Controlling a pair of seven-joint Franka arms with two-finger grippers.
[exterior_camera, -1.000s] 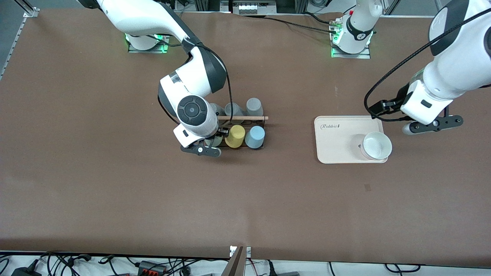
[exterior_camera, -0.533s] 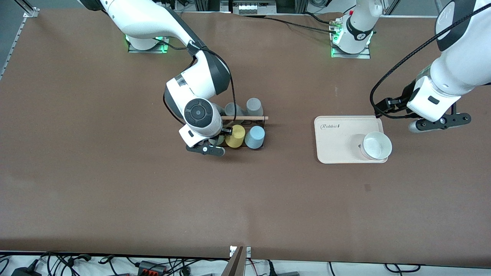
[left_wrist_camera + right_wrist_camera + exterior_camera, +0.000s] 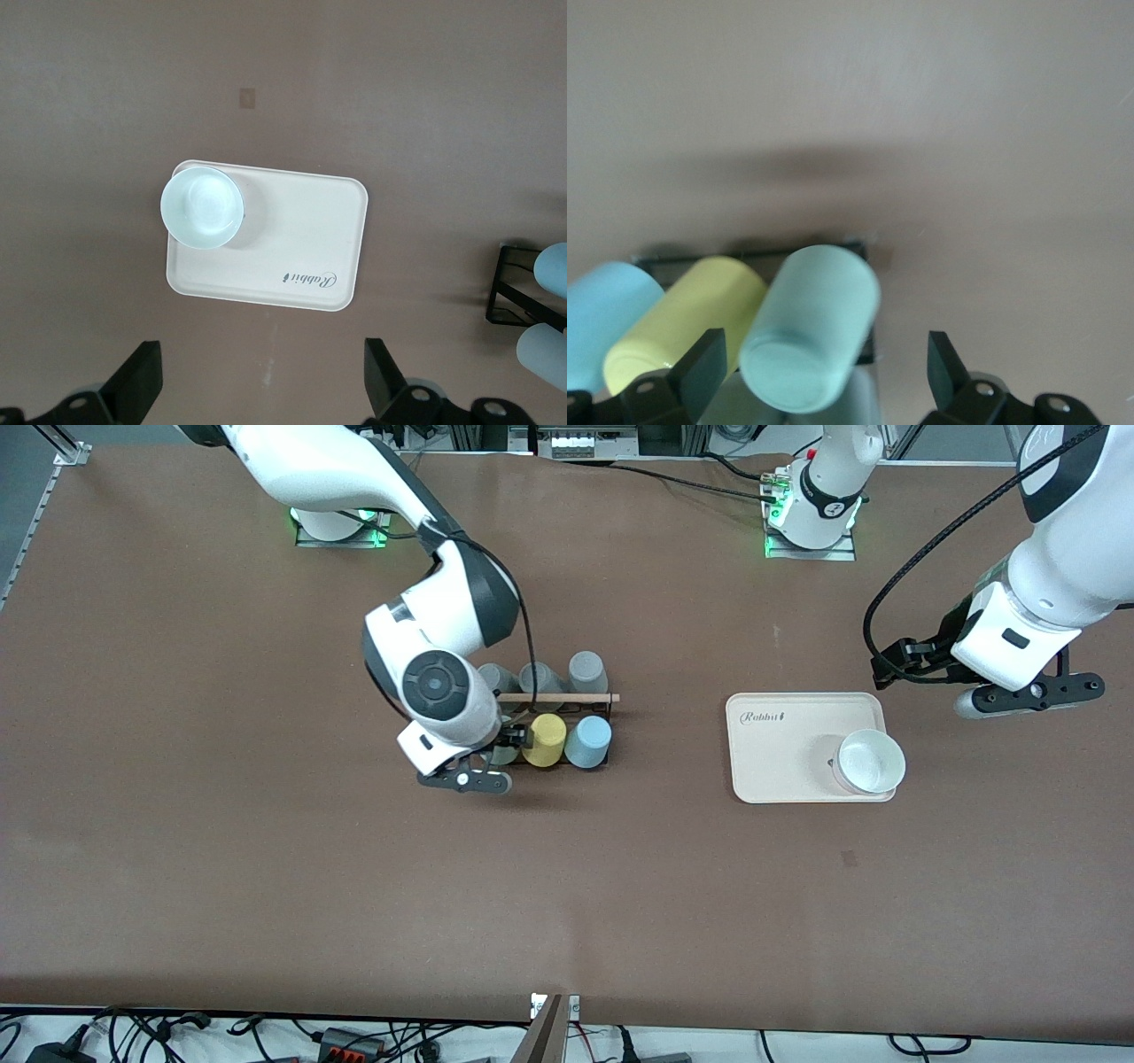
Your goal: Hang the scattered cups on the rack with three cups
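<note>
Two risks while the right gripper [image 3: 485, 764], fingers spread wide around but clear of the mint-green cup [image 3: 808, 341] sitting on the rack [image 3: 567, 700] beside the yellow cup [image 3: 545, 739], is moving fast: clipping it off its peg or nudging the yellow cup; left gripper [image 3: 257, 390] is waiting wide open over the cream tray [image 3: 310, 239].

My left gripper [image 3: 257, 390] hangs spread wide above the table [image 3: 425, 97]. Below it lies a cream tray [image 3: 301, 239], a white bowl [image 3: 202, 208] in one corner.

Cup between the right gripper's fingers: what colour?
Pale mint-green cup, clearest in the right wrist view.
</note>
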